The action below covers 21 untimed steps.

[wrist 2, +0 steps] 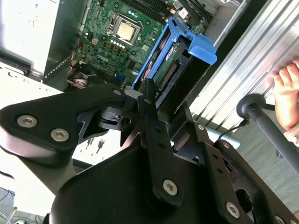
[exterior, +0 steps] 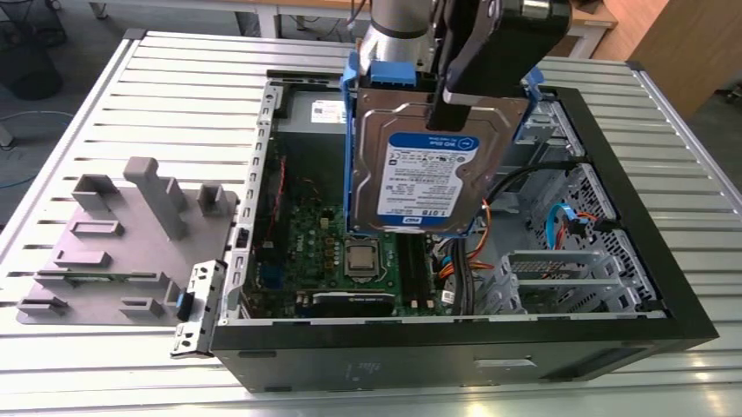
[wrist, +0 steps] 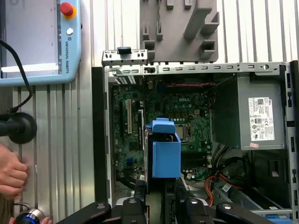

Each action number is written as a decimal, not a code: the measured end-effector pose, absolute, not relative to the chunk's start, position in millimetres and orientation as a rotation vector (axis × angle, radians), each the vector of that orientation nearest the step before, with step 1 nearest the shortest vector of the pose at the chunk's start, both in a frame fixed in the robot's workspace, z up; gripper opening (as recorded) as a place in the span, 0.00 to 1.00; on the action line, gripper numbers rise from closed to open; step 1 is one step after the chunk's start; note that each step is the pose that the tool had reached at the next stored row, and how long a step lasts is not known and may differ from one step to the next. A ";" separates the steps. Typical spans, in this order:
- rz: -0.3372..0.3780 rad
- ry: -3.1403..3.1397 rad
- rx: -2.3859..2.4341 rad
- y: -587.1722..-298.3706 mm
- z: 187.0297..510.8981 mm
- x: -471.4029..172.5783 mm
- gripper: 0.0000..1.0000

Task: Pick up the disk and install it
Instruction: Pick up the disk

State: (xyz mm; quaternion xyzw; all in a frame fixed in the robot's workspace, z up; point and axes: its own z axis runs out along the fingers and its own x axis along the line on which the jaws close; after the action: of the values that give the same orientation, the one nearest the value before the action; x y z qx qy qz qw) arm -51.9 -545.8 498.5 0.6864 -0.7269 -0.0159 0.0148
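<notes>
The disk, silver metal with a blue-and-white label and blue side rails, hangs upright on edge above the open computer case. My gripper is shut on its upper edge, and the label faces the exterior camera. In the second wrist view the disk sticks out beyond the black fingers, over the motherboard. The first wrist view looks straight down on the disk's blue rail, which hovers over the middle of the board, left of the processor socket in that picture.
A grey holder block with upright posts lies outside the case at the exterior view's left. Inside are a grey power-supply box, orange and black cables and a metal drive cage. A person's hand and a teach pendant are beside the case.
</notes>
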 end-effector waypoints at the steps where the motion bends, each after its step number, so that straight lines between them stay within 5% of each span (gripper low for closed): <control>1: -0.049 -2.262 2.136 -547.6 498.5 -52.0 0.35; 21: -0.049 -2.261 2.135 -550.1 498.4 -29.1 0.35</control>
State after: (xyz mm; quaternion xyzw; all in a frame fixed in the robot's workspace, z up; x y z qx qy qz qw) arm -29.1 -550.1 498.4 0.6863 -0.7270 -0.0157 0.0156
